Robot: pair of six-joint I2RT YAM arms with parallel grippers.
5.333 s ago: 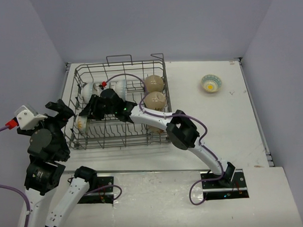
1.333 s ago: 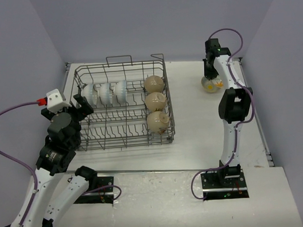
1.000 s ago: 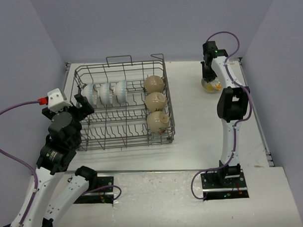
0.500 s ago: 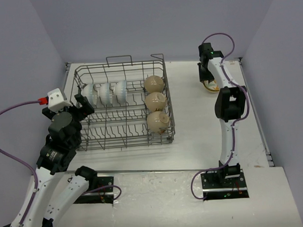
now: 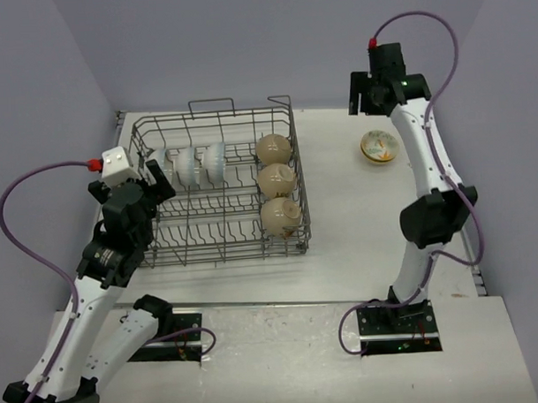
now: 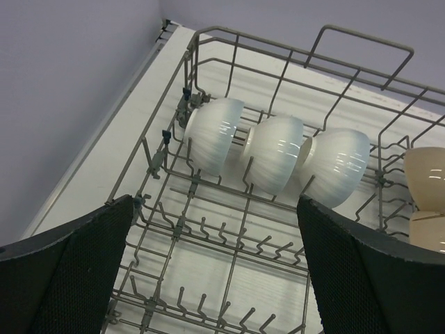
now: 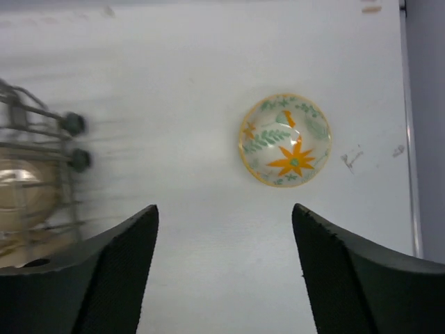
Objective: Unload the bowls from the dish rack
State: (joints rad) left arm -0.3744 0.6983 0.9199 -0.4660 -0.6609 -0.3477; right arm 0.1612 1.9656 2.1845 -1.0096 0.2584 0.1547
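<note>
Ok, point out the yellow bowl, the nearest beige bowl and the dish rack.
yellow bowl (image 7: 285,140), right wrist view, painted inside.
nearest beige bowl (image 5: 280,215), top view, domed back.
dish rack (image 5: 217,246), top view, near wire wall.

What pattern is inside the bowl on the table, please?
The bowl shows orange flowers and green leaves; clearest in the right wrist view.

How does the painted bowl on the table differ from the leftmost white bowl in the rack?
The painted bowl sits mouth-up on the table; the leftmost white bowl stands on edge in the dish rack. The painted bowl shows an orange flower and green leaves inside; the white bowl is plain, faintly ribbed outside. Both are small, round and unheld.
</note>
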